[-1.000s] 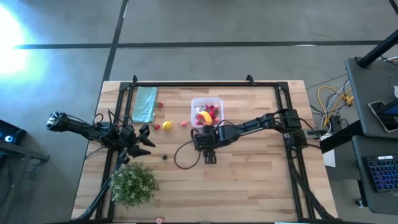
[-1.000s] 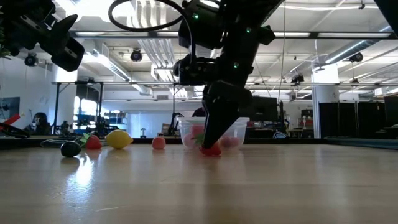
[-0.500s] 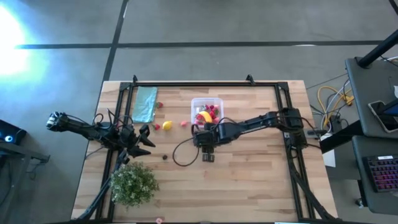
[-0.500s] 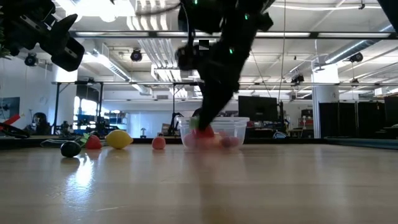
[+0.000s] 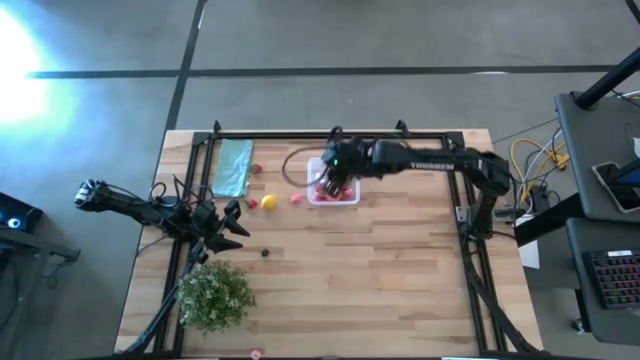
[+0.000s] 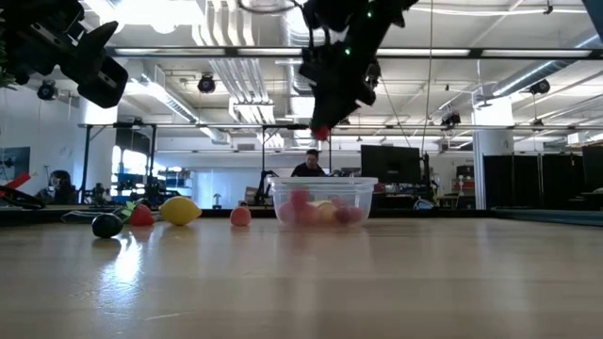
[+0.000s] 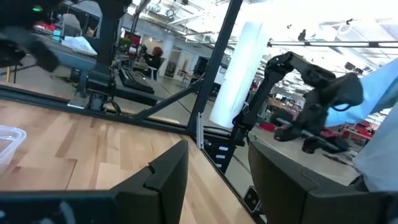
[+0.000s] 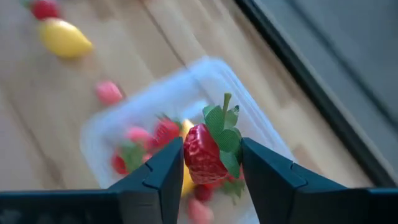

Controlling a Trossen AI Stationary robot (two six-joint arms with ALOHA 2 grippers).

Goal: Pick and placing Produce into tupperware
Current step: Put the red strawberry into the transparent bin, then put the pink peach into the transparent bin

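Observation:
My right gripper (image 8: 208, 169) is shut on a red toy strawberry (image 8: 203, 154) with green leaves, high above the clear tupperware (image 5: 346, 196), which holds several red, pink and yellow pieces. The low view shows that gripper (image 6: 323, 124) well above the box (image 6: 324, 201). On the table left of the box lie a lemon (image 5: 268, 202), a pink piece (image 5: 295, 198), a red piece (image 5: 252, 203), another red piece (image 5: 256, 169) and a dark piece (image 5: 265, 252). My left gripper (image 5: 236, 225) waits open at the table's left side. My right gripper pinches the strawberry's red body (image 8: 194, 155) between its two fingers, one on each side. The fingers (image 8: 157, 174) slant down, coming from the table's right. The berry hangs clear above the tupperware, its green leaves (image 8: 224, 127) sticking out past the fingers.
A teal cloth (image 5: 233, 167) lies at the far left. A green leafy bush (image 5: 215, 295) stands at the near left corner. A black frame (image 5: 330, 134) runs along the table's far edge and sides. Bare wood stretches across the near middle and right.
My right gripper has lifted the strawberry off the table just near of the tupperware. It rose and swung toward the far edge, turning as it went, and now stands over the box. My left arm kept still.

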